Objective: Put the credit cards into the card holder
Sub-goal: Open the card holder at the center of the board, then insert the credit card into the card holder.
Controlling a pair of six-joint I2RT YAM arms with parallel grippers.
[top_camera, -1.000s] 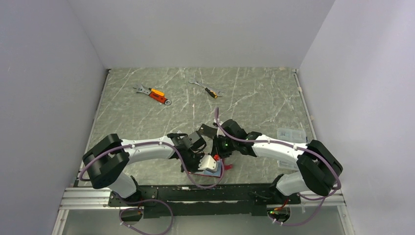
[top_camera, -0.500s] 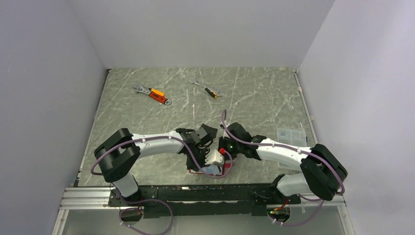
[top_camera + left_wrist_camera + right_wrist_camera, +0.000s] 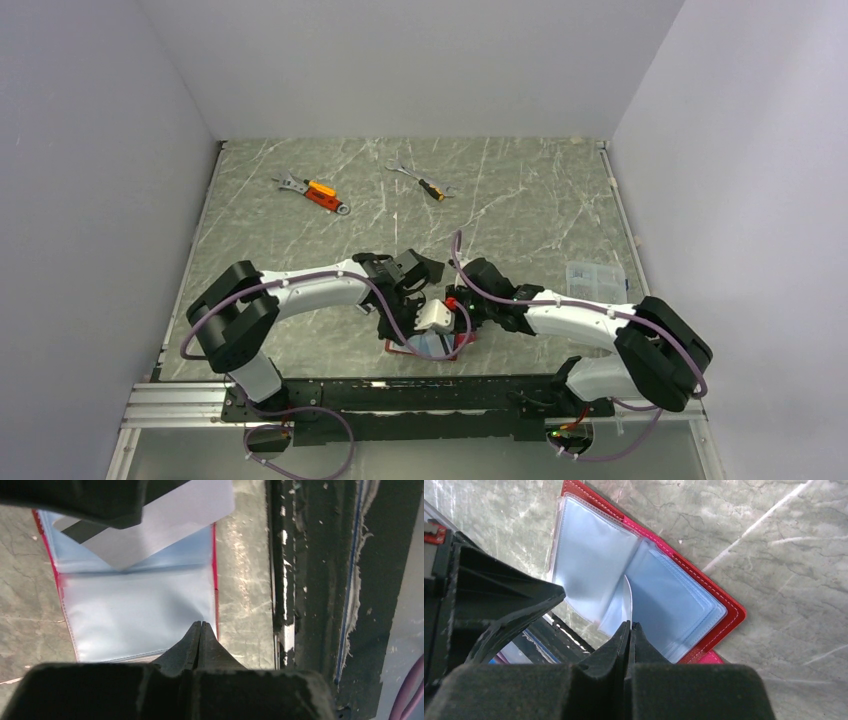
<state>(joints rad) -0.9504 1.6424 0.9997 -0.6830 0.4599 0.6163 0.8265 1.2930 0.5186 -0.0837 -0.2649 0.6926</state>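
1. The card holder [image 3: 696, 607] lies open and flat on the tabletop [image 3: 520, 200], near its front edge and between the two arms. In the right wrist view its long axis runs on a diagonal from upper left to lower right. The pale blue pockets face up, with a red rim around them.
2. A silver-grey card [image 3: 170, 520] with a dark stripe hangs tilted over the holder. One corner points down at the line where two pocket panels meet. I cannot tell whether that corner is inside a pocket.
3. The left wrist view shows the card's broad face. The right wrist view shows it only as a thin edge rising out of the jaws. From the top view part of the card shows between the grippers, and the wrists cover the holder except for its red and blue front part.
4. The right gripper [image 3: 629, 627] has its jaws clamped on the silver-grey card.
5. The left gripper [image 3: 200, 630] has its jaws pressed together with nothing between them. Its tips sit at the nearest pocket panel, just beside the red side rim.
6. An orange-handled wrench [image 3: 318, 192] and a smaller wrench [image 3: 425, 184] lie at the far side, well apart from the holder. A clear box [image 3: 590, 275] sits near the right arm.
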